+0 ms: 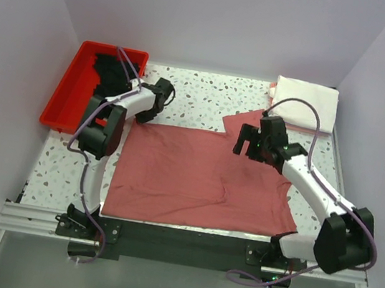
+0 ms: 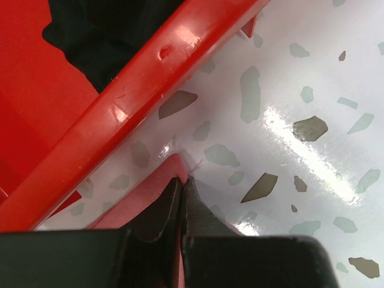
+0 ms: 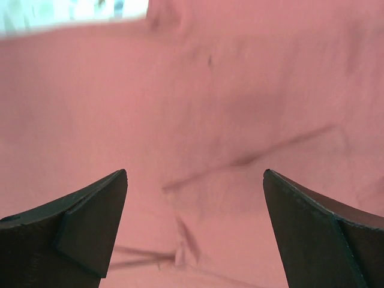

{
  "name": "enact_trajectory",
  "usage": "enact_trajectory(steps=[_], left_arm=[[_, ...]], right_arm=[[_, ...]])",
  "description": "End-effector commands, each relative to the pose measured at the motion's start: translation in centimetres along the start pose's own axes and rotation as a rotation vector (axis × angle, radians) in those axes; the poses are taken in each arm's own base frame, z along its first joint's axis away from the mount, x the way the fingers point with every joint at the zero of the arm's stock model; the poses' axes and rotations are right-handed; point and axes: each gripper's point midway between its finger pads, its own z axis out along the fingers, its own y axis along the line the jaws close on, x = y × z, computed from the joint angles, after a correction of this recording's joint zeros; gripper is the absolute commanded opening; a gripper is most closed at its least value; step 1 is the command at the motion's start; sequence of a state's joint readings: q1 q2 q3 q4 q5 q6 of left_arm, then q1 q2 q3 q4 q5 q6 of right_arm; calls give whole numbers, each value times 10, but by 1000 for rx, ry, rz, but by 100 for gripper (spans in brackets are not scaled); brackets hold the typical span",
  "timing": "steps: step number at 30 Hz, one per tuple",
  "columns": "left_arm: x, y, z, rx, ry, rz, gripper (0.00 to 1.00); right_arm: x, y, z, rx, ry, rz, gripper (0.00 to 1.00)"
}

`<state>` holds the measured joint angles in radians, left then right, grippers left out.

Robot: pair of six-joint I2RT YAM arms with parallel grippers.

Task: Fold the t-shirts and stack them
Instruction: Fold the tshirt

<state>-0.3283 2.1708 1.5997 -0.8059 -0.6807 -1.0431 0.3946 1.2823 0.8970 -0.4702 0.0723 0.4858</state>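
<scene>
Now my left claw (image 2: 182, 182) pinches shut on the dusty-rose t-shirt (image 1: 202, 178) at its edge, just beside the red tray (image 1: 63, 88). My right claw (image 3: 195, 177) hangs wide open over the cloth, farther from the tray. I should lift slowly, holding the hem taut.

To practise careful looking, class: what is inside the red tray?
A crumpled black shirt lies at the far end of the tray; the near end shows bare red floor. Anything under the shirt is covered.
</scene>
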Motion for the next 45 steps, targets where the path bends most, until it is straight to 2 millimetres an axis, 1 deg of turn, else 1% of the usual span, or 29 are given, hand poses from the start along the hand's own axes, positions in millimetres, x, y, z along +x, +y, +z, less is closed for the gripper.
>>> enact_trajectory(steps=[1,2,3,4,5,6,7,8,9,10,12,13,14,18,19,21,22,23,24,25,26,28,31,32,33,36,39,43,45], left_arm=[[10,11,-1,13,54,26,0],[7,11,-4,27,47,21,0],[2,7,-7,52,36,18,0],[-2,7,-14,72,28,8,0],[-6,7,-17,84,20,5,0],[-7,4,-20,105,16,8,0],[-10,4,-24,120,13,2,0],[-11,2,-27,130,11,1,0],[-11,0,-28,144,11,5,0],[-9,0,-29,150,16,7,0],[-8,-2,-30,161,19,19,0],[-7,-3,-30,160,18,23,0],[-7,-4,-30,162,20,23,0],[-5,-5,-30,167,21,32,0],[-5,-5,-31,172,18,34,0],[-5,-6,-31,178,13,44,0],[-5,-6,-32,181,10,44,0],[-6,-6,-33,180,8,45,0],[-6,-5,-33,177,7,46,0],[-6,-4,-33,178,6,48,0],[-7,-4,-33,179,1,48,0],[-7,-2,-33,176,-5,53,0],[-7,1,-34,168,-7,56,0],[-8,2,-34,164,-10,57,0],[-9,3,-34,162,-14,53,0],[-11,4,-37,165,-16,47,0],[-13,3,-39,175,-19,41,0],[-13,3,-41,180,-17,37,0],[-13,4,-42,184,-16,35,0]], right_arm=[[-82,2,8,17,-148,79,99],[-83,-3,24,48,-112,80,99],[-87,-7,29,77,-91,76,99],[-111,-3,28,79,-136,68,99],[-116,-14,45,144,-138,59,99],[-128,-16,51,166,-164,50,99],[-152,-15,50,188,-215,36,99],[-162,-27,57,264,-242,29,99],[-161,-34,76,305,-214,2,99],[-184,-31,77,313,-244,4,99],[-193,-30,91,329,-229,-29,99],[-199,-30,109,342,-221,-68,99],[-203,-33,116,358,-222,-80,99],[-212,-50,154,433,-202,-115,99],[-215,-54,169,433,-194,-112,99],[-221,-58,182,432,-203,-113,99],[-232,-59,187,421,-221,-103,99],[-226,-64,204,421,-197,-102,99],[-224,-64,213,409,-179,-100,98],[-239,-62,213,391,-209,-90,97],[-232,-65,229,395,-190,-98,96],[-240,-65,233,398,-205,-119,96],[-225,-80,235,459,-158,-114,91],[-228,-81,232,461,-175,-106,89],[-219,-84,224,469,-168,-109,88],[-212,-90,208,475,-158,-66,80],[-197,-93,202,477,-111,-67,77],[-193,-92,192,469,-102,-63,71],[-186,-90,192,449,-88,-47,62]])
